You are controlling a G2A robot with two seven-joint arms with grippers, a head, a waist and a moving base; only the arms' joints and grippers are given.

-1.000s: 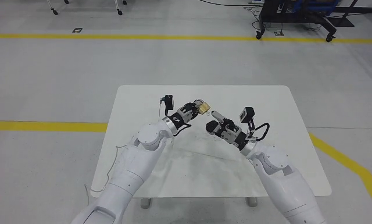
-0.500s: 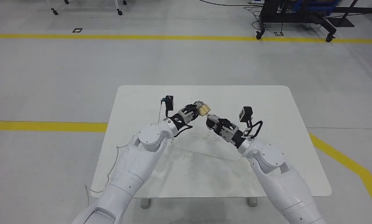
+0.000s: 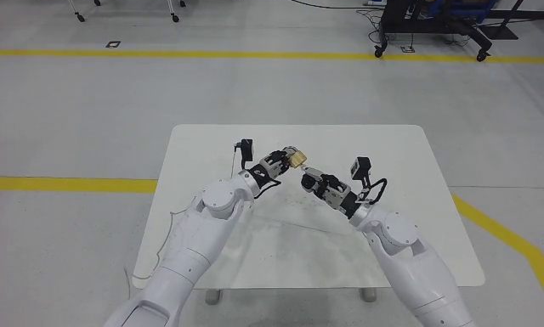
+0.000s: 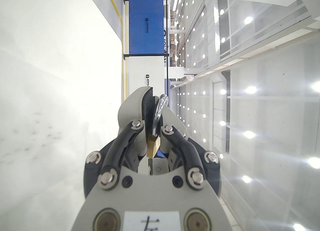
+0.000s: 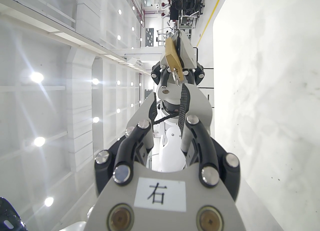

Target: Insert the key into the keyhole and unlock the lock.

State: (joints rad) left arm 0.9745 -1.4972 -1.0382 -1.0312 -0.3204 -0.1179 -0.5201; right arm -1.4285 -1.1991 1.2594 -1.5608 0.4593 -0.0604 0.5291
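Just blocky brass lock [image 5: 172, 53], silvery key [image 5: 176, 78]

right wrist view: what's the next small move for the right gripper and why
Probably ease the right gripper forward and close it on the key. The key looks already seated in the brass padlock, which is clamped in the left gripper, and the right gripper's fingers stand apart just short of the key.
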